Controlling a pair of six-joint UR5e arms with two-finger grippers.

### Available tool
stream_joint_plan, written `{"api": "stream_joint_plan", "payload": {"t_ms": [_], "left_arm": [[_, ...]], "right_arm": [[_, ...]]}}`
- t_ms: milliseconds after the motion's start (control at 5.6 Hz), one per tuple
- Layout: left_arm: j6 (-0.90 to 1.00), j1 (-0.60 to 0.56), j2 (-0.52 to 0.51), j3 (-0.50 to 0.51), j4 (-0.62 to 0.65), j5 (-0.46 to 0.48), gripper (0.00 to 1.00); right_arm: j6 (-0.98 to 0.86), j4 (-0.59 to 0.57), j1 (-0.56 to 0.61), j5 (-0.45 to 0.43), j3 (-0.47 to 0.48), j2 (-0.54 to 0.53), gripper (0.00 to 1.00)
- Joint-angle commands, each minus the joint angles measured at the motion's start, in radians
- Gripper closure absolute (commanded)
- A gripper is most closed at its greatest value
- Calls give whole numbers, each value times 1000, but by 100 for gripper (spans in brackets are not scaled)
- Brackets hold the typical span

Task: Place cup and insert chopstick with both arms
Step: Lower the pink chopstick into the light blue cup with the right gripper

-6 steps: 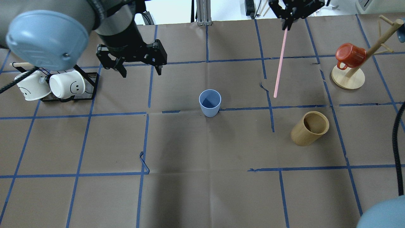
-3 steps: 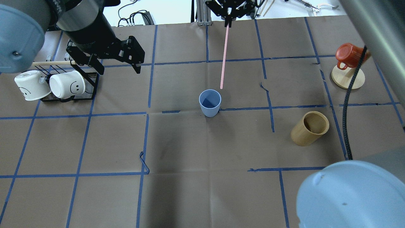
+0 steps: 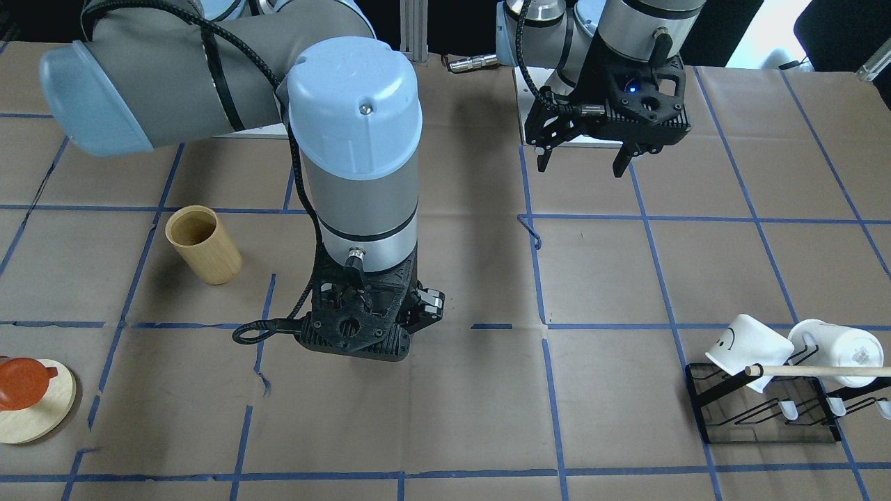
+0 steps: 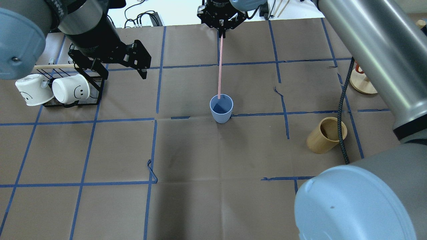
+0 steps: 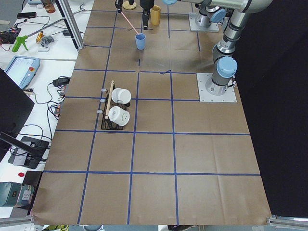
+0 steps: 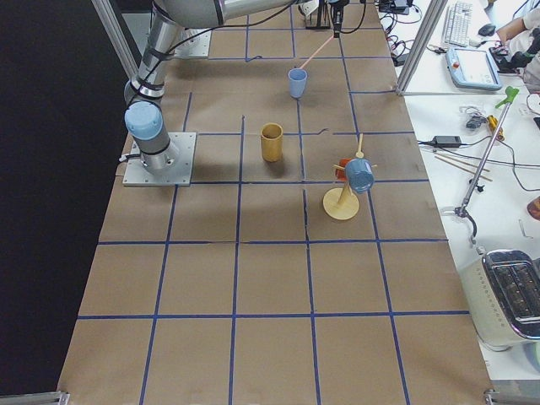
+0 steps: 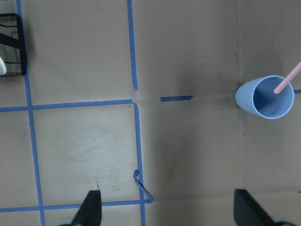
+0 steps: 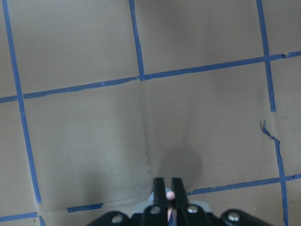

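Observation:
The light blue cup [image 4: 221, 108] stands upright at mid-table and also shows in the left wrist view [image 7: 265, 97]. My right gripper [image 4: 221, 33] is shut on the top end of a pale pink chopstick [image 4: 219, 66], high above the far side of the cup. The stick hangs tilted, and its lower tip lies at the cup's mouth by the far rim [image 7: 288, 81]. In the right wrist view the stick's end [image 8: 170, 194] sits between the closed fingers. My left gripper [image 4: 124, 76] is open and empty, up and to the left of the cup, near the mug rack.
A black rack [image 4: 71, 104] with two white mugs and a wooden dowel stands at the left. A tan wooden cylinder [image 4: 325, 135] stands right of the cup. A mug tree's base [image 4: 362, 83] is partly hidden by my right arm [image 4: 367, 50], which spans the right side.
My right gripper has carried the chopstick leftward, from right of the cup to over it, and the tip now meets the cup's mouth. My left gripper drew back toward the rack, still open.

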Motion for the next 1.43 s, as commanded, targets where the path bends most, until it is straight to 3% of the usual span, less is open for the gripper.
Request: {"api": "stream_joint_plan", "payload": {"t_ms": [0, 536, 714, 1250], "left_arm": [[-3, -1, 0, 1, 0, 0, 1], [-8, 0, -6, 11, 0, 0, 1], [-8, 0, -6, 11, 0, 0, 1], [-8, 0, -6, 12, 0, -1, 1]], "right_arm": [[3, -74, 7, 0, 87, -3, 92], [0, -66, 13, 8, 148, -1, 86], [-16, -78, 13, 6, 164, -1, 1], [-13, -81, 4, 13, 156, -21, 0]]}}
